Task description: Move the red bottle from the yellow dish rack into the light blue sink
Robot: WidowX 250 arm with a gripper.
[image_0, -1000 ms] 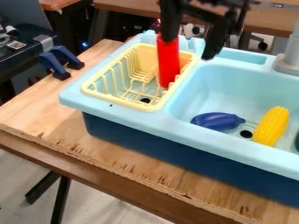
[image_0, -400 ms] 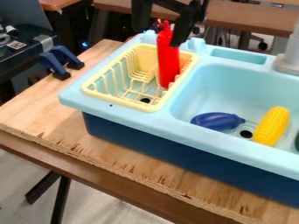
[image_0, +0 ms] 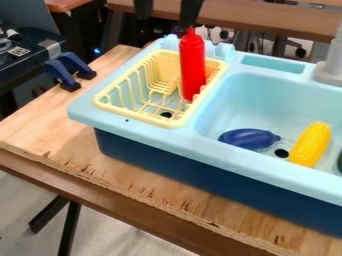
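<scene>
camera view: your gripper [image_0: 165,22], spread wide and empty, hangs near the top of the red bottle [image_0: 192,65], upright in the yellow rack [image_0: 133,114] at left. step, apparently: positioning; grasping next would call for centring.

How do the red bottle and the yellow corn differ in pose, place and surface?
The red bottle stands upright, while the yellow corn lies down. The bottle is in the drying rack; the corn is in the sink basin. The bottle looks smooth, the corn bumpy. Both are longer than wide.
</scene>
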